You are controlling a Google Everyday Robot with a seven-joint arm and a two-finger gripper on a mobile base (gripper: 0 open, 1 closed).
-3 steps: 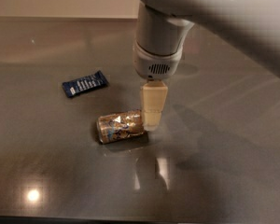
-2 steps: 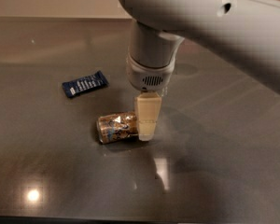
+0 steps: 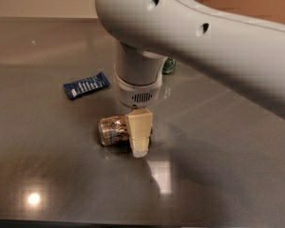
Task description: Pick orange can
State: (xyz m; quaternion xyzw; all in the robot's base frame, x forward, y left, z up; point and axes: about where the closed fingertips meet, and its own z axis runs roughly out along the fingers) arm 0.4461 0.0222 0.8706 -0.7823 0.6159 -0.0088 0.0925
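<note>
The orange can lies on its side on the dark grey, glossy counter, a little left of the middle of the view, with its long axis running roughly left to right. Its silver end faces left, and the coppery body carries blue and white markings. The claw hangs straight down from a thick white wrist and sits right at the can's right-hand end. Its cream-coloured lower part covers that end from the camera's side and is still some way above the counter surface. It appears to be touching the can, though the overlap makes actual contact hard to confirm. Whether the claw is spread apart or clamped on the can cannot be told from this angle. The broad white arm sweeps from the upper middle of the view across to the right edge and blocks much of the counter behind it. A flat dark blue wrapper with white print lies on the counter to the upper left of the can, well apart from it. Behind the wrist, a sliver of a dark green can shows just under the arm, farther back on the counter. A bright spot of light glints on the counter near the lower left.
</note>
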